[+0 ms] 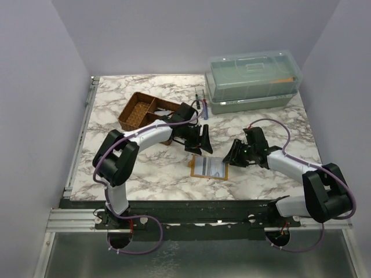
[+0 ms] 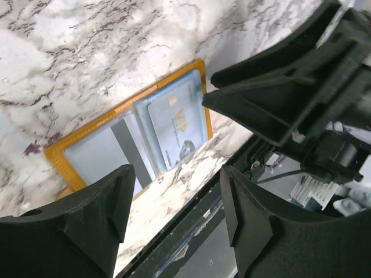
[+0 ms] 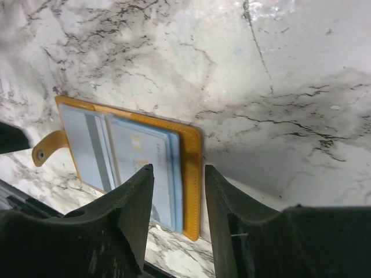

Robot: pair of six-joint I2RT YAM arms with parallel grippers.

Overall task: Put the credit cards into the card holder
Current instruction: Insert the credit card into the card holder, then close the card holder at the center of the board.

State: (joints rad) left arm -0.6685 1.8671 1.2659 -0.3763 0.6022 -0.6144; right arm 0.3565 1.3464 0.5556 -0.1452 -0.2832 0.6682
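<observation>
The card holder [image 1: 207,168] lies open and flat on the marble near the table's front edge, mustard-orange rim up [image 2: 58,153] [image 3: 192,168]. Its left half shows a pale grey face with a dark stripe. Pale blue credit cards [image 2: 174,124] [image 3: 145,159] lie stacked on its right half, the top one printed "VIP". My left gripper [image 1: 199,149] [image 2: 177,200] hangs open just behind the holder's far left corner, nothing between its fingers. My right gripper [image 1: 231,158] [image 3: 178,191] stands open over the holder's right edge, empty too; it also fills the upper right of the left wrist view [image 2: 278,87].
A brown compartment tray [image 1: 134,110] sits at the back left, under the left arm. A clear-lidded green box [image 1: 252,78] stands at the back right, with a few screwdrivers [image 1: 200,104] beside it. The table's front edge and metal rail [image 2: 191,231] run close to the holder.
</observation>
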